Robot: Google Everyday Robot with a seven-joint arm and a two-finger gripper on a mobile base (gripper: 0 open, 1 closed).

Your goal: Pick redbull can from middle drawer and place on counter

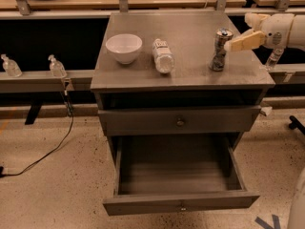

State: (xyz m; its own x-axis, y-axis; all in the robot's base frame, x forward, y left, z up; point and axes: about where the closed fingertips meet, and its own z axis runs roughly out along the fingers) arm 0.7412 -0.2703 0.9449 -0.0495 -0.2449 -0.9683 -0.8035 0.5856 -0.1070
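Note:
The redbull can point(219, 50) stands upright on the right part of the grey counter point(190, 27). My gripper point(238, 32) is just to the right of the can, at about its top height. It is open and empty, and its lower finger point(243, 41) points at the can without holding it. The middle drawer point(181, 202) is pulled out below a closed drawer point(180, 122); its floor is bare.
A white bowl point(124, 47) and a clear water bottle point(163, 56) lying on its side are on the counter's left and middle. Tan tabletops run behind. Small bottles point(56, 67) stand on a rail at the left. A cable point(47, 151) lies on the floor.

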